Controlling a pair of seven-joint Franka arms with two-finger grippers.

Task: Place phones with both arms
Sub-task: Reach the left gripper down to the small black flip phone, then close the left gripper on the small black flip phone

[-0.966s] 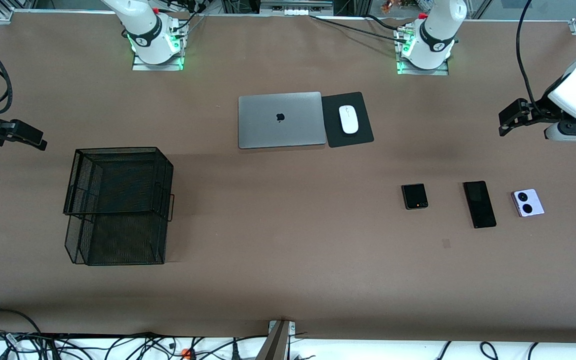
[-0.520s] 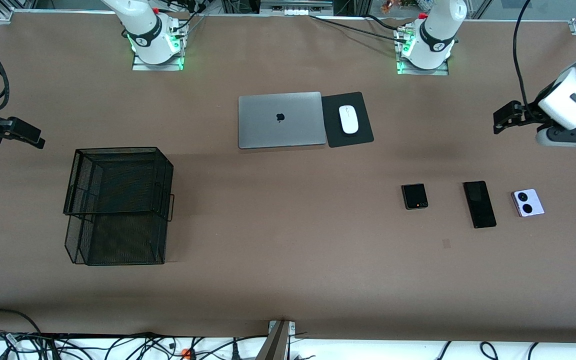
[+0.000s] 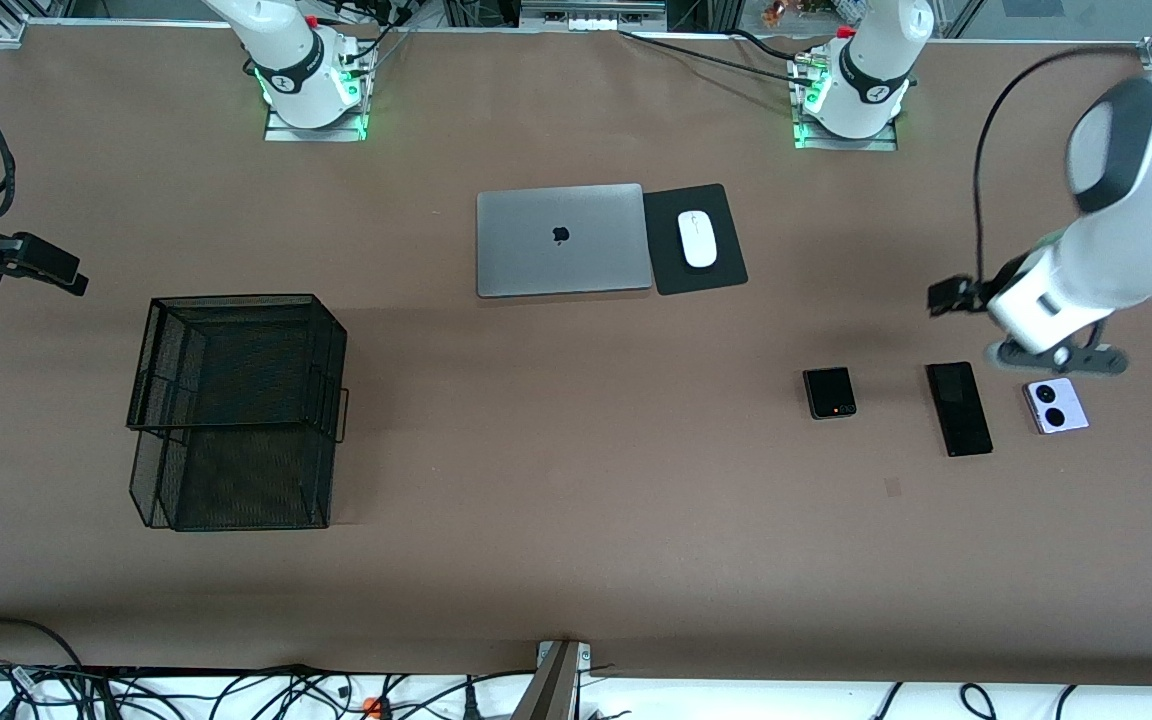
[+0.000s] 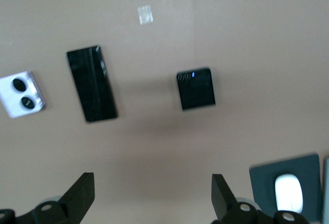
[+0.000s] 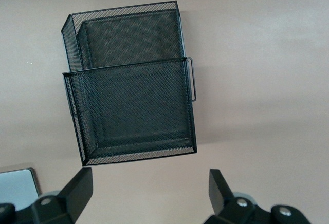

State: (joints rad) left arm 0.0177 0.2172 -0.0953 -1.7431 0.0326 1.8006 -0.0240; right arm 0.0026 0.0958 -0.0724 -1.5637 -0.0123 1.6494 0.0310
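Three phones lie in a row toward the left arm's end of the table: a small black flip phone (image 3: pixel 829 392), a long black slab phone (image 3: pixel 959 408) and a lavender-white flip phone (image 3: pixel 1056 405) with two black circles. My left gripper (image 3: pixel 948 296) hangs over the bare table by the slab phone, open and empty. The left wrist view shows its gripper (image 4: pixel 152 198) with the jaws wide apart, and the black flip phone (image 4: pixel 196 88), slab phone (image 4: pixel 91 84) and lavender phone (image 4: pixel 21 94). My right gripper (image 3: pixel 54 272) waits at the right arm's end, open and empty (image 5: pixel 149 193).
A black wire-mesh basket (image 3: pixel 236 300) stands toward the right arm's end, also in the right wrist view (image 5: pixel 128 64). A closed silver laptop (image 3: pixel 561 240) and a white mouse (image 3: pixel 698 239) on a black pad (image 3: pixel 726 275) lie mid-table. A small tape mark (image 3: pixel 892 486) is nearer the camera than the phones.
My left arm has swung in from the table's end and lowered, bringing its gripper over the table close to the slab phone. The right gripper has barely moved. The phones have not moved.
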